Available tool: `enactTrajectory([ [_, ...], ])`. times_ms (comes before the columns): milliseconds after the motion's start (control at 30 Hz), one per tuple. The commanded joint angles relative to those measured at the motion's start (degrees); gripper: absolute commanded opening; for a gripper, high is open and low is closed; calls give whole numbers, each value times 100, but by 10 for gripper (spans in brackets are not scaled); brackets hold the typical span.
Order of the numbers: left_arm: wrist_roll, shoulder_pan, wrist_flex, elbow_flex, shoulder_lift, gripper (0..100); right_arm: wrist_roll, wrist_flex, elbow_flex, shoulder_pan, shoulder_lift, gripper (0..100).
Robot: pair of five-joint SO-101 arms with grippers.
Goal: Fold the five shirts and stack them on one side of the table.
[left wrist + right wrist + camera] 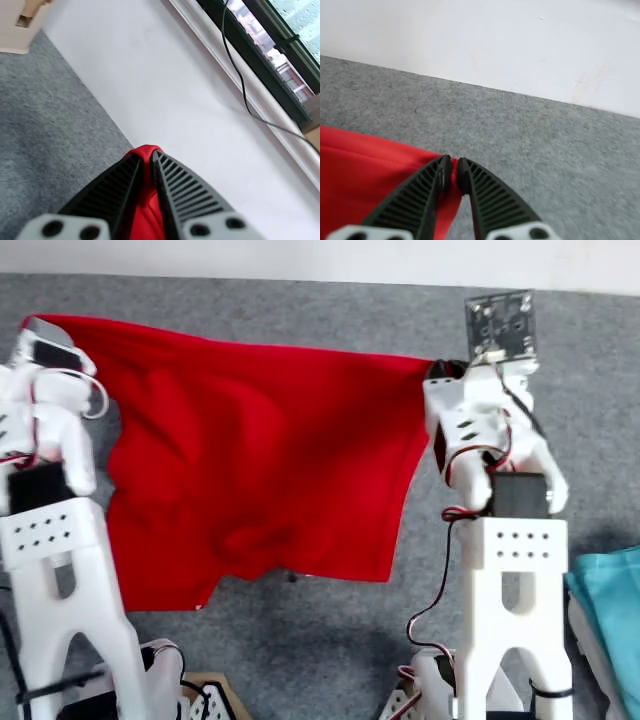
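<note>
Grey table point(300, 660): one red shirt point(260, 460), two tools point(146, 156) point(451, 162)

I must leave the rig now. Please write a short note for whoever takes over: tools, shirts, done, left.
Left tool: shut on one far corner of the red shirt.
Right tool: shut on the other far corner.
The shirt hangs between the two tools, not folded yet.
A teal cloth lies at the right edge; folded or not, I cannot tell.
Left to do: fold the red shirt, stack it.
</note>
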Motion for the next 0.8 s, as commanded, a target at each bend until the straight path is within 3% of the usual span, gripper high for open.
enactTrajectory([
  [0,-343,92,-1011,444,145,7,70,-1218,611,-110,13,6],
  [233,-431,92,-1714,259,1411,7,79,-2818,1244,-198,840,6],
  [433,-440,242,-1670,-505,2316,7,70,-3591,1165,-330,1613,6],
  [567,-457,497,-888,-1270,2826,7,26,-3556,673,-382,2018,6],
  [767,-457,585,466,-2958,4066,7,-352,-2607,-796,-356,2941,6],
])
